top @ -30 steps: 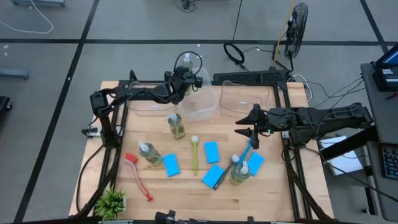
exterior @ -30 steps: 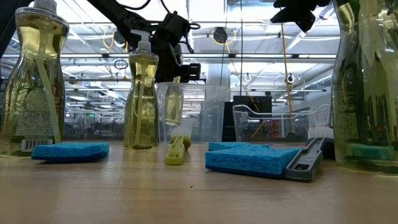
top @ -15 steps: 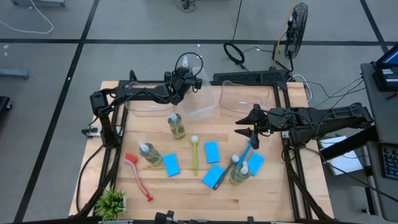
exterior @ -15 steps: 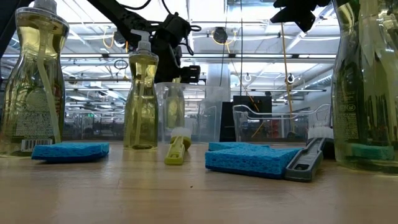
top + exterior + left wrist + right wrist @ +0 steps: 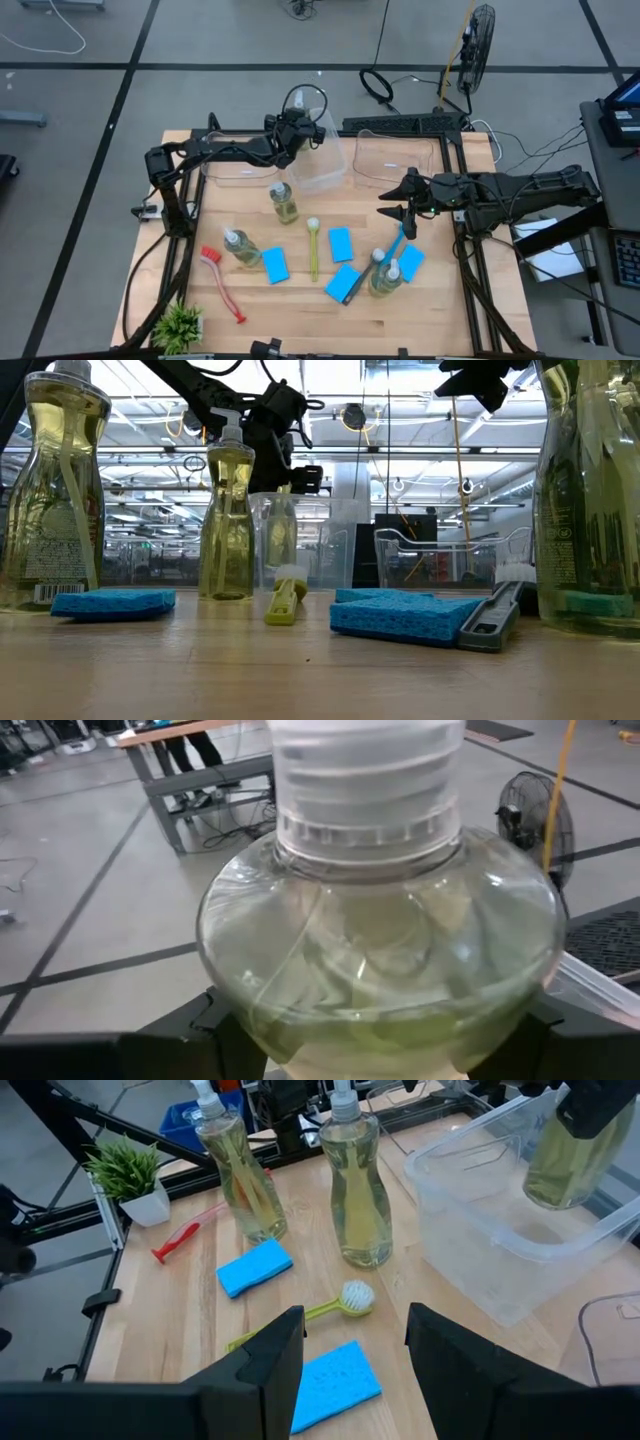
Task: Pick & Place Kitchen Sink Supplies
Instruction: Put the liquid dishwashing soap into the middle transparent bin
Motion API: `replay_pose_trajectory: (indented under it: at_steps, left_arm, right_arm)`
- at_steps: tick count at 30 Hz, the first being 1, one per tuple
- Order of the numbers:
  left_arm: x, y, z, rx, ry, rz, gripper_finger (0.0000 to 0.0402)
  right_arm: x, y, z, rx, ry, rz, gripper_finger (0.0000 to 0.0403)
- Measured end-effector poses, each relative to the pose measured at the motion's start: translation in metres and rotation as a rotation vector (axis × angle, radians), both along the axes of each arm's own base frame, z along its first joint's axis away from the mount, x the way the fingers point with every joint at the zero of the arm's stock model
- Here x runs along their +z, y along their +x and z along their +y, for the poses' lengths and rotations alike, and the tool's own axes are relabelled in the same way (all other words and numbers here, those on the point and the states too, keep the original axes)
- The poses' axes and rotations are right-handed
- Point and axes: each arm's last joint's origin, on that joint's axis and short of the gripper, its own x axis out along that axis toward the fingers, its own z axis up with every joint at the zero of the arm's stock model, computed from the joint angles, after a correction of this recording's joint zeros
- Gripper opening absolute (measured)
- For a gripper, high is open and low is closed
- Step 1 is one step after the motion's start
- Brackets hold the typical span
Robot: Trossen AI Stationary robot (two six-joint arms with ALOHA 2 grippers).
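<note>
A clear pump bottle [image 5: 380,950] of yellow-green liquid stands upright with its lower body [image 5: 562,1155] down inside the middle clear tub [image 5: 322,168]. Whether its base rests on the tub's floor I cannot tell. My left gripper [image 5: 299,116] reaches in almost level from the table's left and is open, one finger on each side of the bottle's wide shoulder. Three more pump bottles [image 5: 284,202] [image 5: 241,247] [image 5: 385,278], several light-blue sponges [image 5: 275,264] and red [image 5: 222,283], yellow-green [image 5: 313,248] and blue [image 5: 392,245] brushes lie on the table. My right gripper [image 5: 355,1350] hangs open above the blue brush, holding nothing. My left gripper has its fingers [image 5: 215,1025] level beside the two sides of the bottle's shoulder [image 5: 250,980], below the white screw collar. I cannot tell whether they touch it.
Two more clear tubs stand at the back, one left [image 5: 240,165] and one right [image 5: 400,160] of the middle one. A small potted plant [image 5: 180,325] sits at the near left corner. There is bare wood along the near edge.
My left gripper has opened a little around the bottle while staying over the middle tub. The bottle has stayed upright in the tub.
</note>
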Motion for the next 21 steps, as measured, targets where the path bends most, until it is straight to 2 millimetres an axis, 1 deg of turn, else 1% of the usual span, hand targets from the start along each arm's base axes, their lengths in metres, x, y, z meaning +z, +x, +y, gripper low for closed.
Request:
replay_pose_trajectory:
  at_steps: [4,8,16,21]
  left_arm:
    - [0.002,0.003,0.000,-0.050,-0.018,-0.059,0.0255]
    - [0.008,0.007,0.000,-0.122,-0.005,-0.130,0.0255]
    - [0.010,0.009,0.001,-0.191,-0.002,-0.132,0.0255]
    - [0.003,0.012,0.003,-0.197,-0.003,-0.136,0.0255]
  right_arm:
    - [0.000,0.000,0.000,0.000,0.000,0.000,0.0167]
    - [0.000,0.000,0.000,0.000,0.000,0.000,0.0167]
    - [0.001,0.001,0.000,0.000,0.002,-0.016,0.0167]
    - [0.002,0.001,0.000,0.001,0.002,-0.020,0.0167]
